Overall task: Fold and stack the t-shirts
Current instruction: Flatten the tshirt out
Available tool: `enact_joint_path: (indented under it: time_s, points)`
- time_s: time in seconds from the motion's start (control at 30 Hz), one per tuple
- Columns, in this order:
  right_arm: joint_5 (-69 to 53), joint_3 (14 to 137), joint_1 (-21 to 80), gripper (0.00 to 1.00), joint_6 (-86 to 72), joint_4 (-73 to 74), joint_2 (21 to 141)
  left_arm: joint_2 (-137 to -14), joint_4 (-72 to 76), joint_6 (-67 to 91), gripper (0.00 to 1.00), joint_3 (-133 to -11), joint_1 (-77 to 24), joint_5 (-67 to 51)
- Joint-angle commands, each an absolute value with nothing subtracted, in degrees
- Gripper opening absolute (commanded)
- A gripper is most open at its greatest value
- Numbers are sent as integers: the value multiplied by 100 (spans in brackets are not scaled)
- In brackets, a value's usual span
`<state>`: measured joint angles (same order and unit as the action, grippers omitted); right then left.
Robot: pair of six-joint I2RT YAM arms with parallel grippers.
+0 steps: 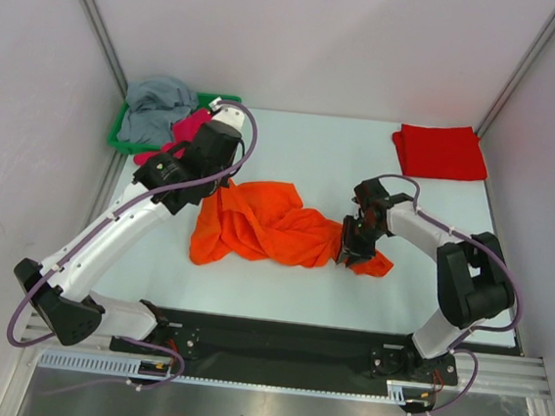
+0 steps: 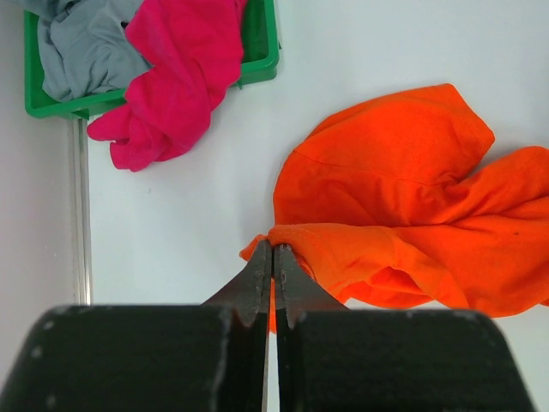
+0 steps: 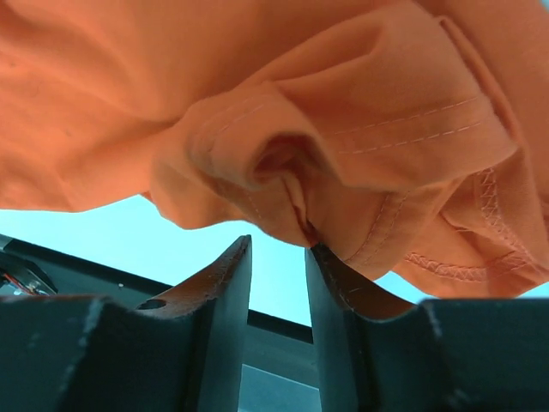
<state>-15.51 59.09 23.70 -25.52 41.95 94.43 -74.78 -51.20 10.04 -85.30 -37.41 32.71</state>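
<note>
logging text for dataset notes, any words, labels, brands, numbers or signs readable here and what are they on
No readable text in any view.
orange t-shirt: plain cloth; the right wrist view shows only hem stitching, no print or tag.
red t-shirt: plain, no print showing.
pink t-shirt and grey t-shirt: crumpled, no print showing.
green tray: no label on the part in view.

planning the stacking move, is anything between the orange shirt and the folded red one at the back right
No object shows between the orange t-shirt and the red t-shirt; only the right gripper, at the orange one's right end, sits near that path.
</note>
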Motion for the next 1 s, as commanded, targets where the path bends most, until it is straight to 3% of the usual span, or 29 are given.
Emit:
enact_joint_path:
  time_s: [0.0,0.7,0.97]
  points:
    - [-1327,5950,2303,38,-2567,4069,9589,-7418,-5089,1046,0,-8675,-3691,3243]
    - [-1415,6381,2153,42,-2435,3990,10098,-7260,-5124,1020,0,-8569,-3700,3234]
    - [-1406,6627,2153,34,-2443,4385,9932,-7198,-5124,1028,0,-8482,-3691,3243]
